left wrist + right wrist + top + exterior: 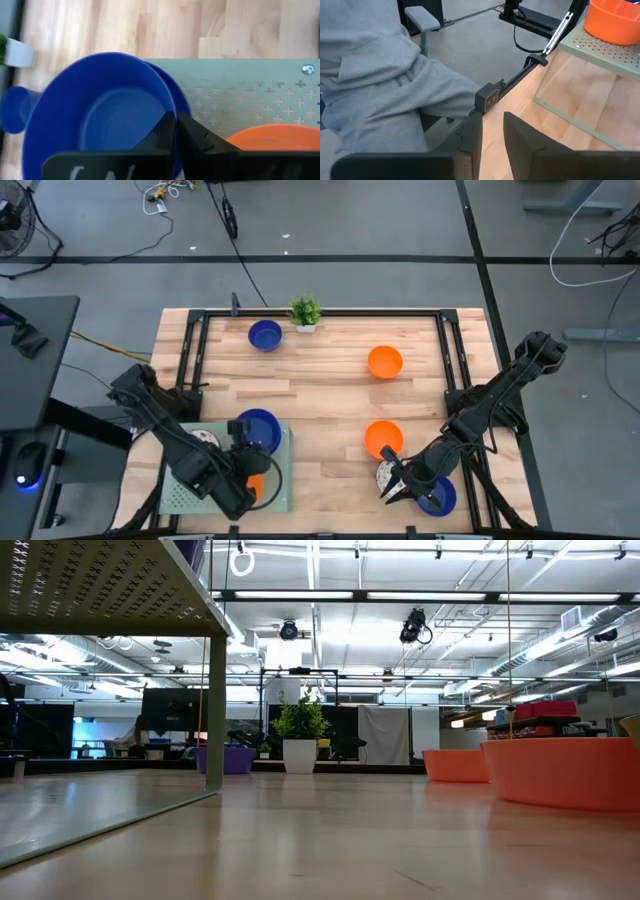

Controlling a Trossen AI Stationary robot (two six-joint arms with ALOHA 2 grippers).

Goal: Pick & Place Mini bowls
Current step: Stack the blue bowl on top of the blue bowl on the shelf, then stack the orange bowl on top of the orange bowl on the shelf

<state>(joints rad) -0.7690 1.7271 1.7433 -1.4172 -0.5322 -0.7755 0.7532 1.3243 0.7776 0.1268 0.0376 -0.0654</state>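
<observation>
My left claw [181,131] is pinched onto the rim of a dark blue mini bowl [105,117], one finger inside the wall and one outside, and in the high view that bowl sits at the upper right corner of the pale green perforated tray [180,492], lower left of the frame. Whether it's resting on the tray or just above it, I can't say. An orange mini bowl [276,137] lies on the tray right beside it. My read: these bowls look light, rigid and smooth, probably plastic, so the thin rim is the only sensible place to grip. A one-sided pinch could let it tip or slip, so I'd keep it level. My right claw [492,131] hangs at the lower right of the high view with a gap between its fingers and nothing in it, next to a white speckled mini bowl [384,474] and over another blue one [440,498]. Two orange bowls [384,437] [385,362] and a far blue one [265,335] wait on the bare wood
</observation>
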